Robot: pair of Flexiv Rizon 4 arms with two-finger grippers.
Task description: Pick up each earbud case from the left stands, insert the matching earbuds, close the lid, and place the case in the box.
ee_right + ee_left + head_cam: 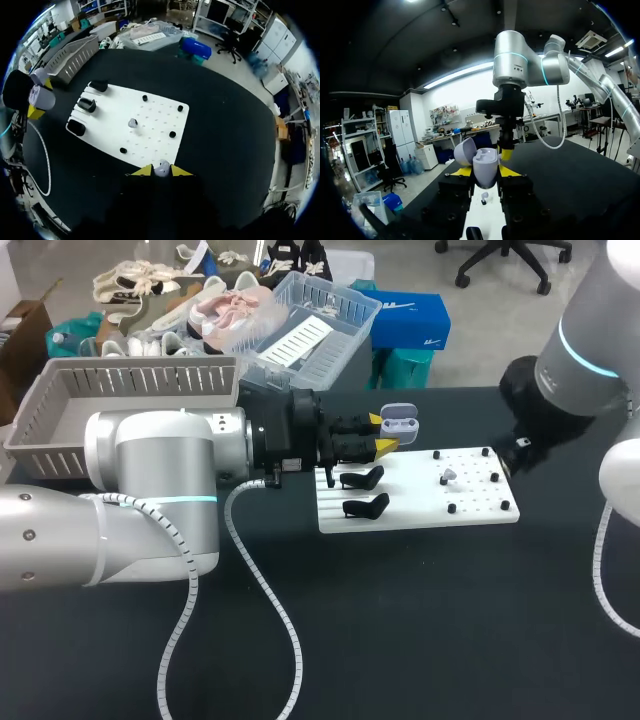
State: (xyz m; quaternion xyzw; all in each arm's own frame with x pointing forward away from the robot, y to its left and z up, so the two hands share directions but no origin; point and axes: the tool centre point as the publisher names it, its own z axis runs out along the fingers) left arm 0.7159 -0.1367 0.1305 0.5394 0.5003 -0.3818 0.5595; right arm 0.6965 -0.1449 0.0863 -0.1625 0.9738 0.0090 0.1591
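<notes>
My left gripper [382,433] is shut on a pale lilac earbud case [401,423], held above the far left corner of the white board [420,510]. The case [486,167] sits between the yellow tips with its lid [465,150] swung open. In the right wrist view, my right gripper [161,171] is shut on a small pale earbud [161,168], above the board's [150,107] near edge. A second earbud [132,122] lies mid-board, also seen as the earbud [449,477]. The right arm's black wrist [525,430] hangs over the board's right end and hides its fingers.
Black stands [364,478] [367,506] stand on the board's left part, and small black pegs [495,477] dot its right part. A grey slatted basket [120,390] sits at the table's far left. The left arm's cable [270,590] lies across the black tabletop.
</notes>
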